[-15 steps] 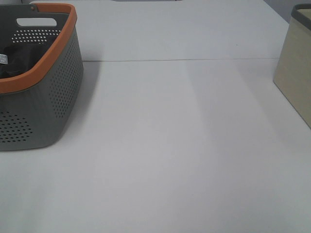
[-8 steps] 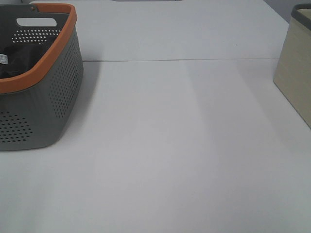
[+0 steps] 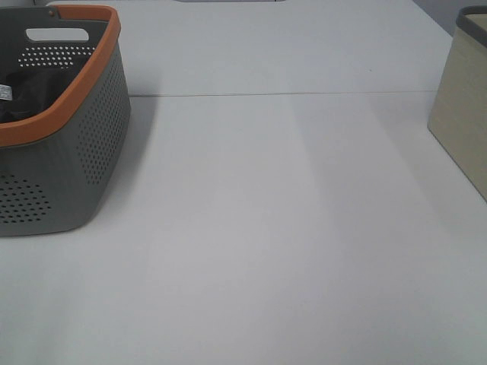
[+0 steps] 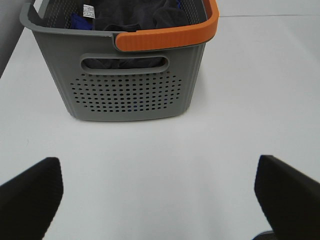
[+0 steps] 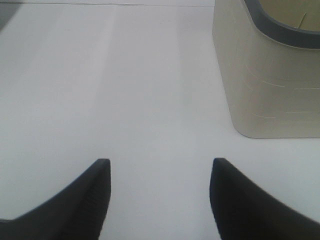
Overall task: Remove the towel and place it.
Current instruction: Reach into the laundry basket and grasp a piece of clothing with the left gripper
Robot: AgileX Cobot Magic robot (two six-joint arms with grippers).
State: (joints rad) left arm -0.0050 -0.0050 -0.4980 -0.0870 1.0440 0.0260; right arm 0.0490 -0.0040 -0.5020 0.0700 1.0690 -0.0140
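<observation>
The towel lies inside the grey basket with the orange rim, at the upper left of the high view. It is a dark heap below the rim. From the left wrist camera I see more of it: dark folds that fill most of the basket, with a bit of bright blue cloth and a small white tag at one side.

The left gripper hangs in front of the basket, well apart from it. Its jaws are spread wide and hold nothing. The right gripper is over the bare table, near the beige bin that stands at the right edge of the high view. Its jaws are also apart and empty.

I judge that the task has not really begun, and the first step is for the left arm to reach in. To do it well, the arm should rise above the orange rim before it goes forward, so that the fingers do not strike the wall. Then it should come down on the middle of the dark folds, away from the blue cloth, and pinch a thick fold so that only the towel comes up. The lift must be high enough for the hanging cloth to pass the rim, otherwise it may drag the basket.
</observation>
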